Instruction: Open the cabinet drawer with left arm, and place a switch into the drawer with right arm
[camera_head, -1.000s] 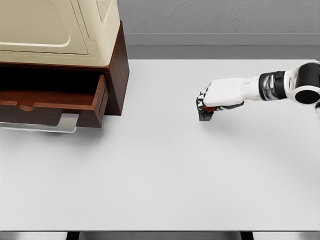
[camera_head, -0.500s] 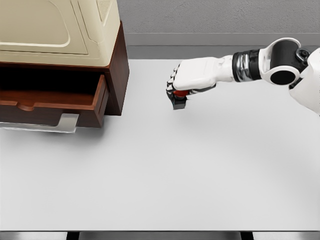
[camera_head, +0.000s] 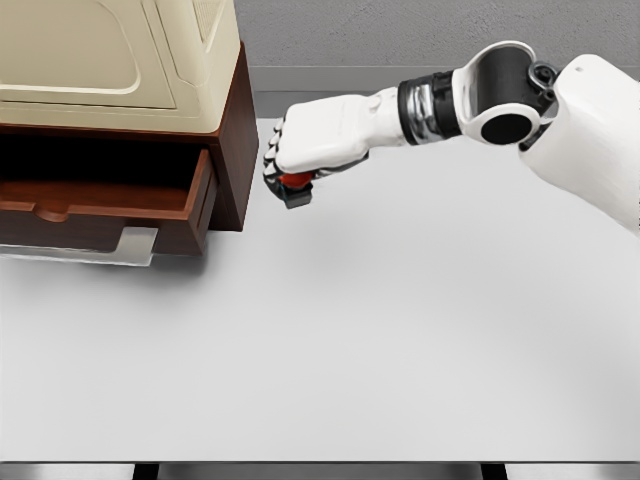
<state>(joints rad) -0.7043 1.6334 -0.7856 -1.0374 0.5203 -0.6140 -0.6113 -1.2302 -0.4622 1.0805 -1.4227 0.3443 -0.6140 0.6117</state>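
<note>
Switch carried near the open drawer

The dark brown wooden cabinet drawer (camera_head: 105, 205) stands pulled out at the white worktop's (camera_head: 330, 340) far left edge; just right of the cabinet, the white right hand (camera_head: 305, 150) hangs above the worktop, fingers curled around a small black-and-red switch (camera_head: 294, 188).

One head camera looks steeply down from near onto the white table (camera_head: 350, 350), cabinet (camera_head: 235, 120) upper left.

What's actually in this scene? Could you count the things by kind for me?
Cabinet with open drawer: 1
Cream appliance on top of cabinet: 1
Switch, held in right hand: 1
Table: 1
Robot arm in view: 1
Total: 5
</note>
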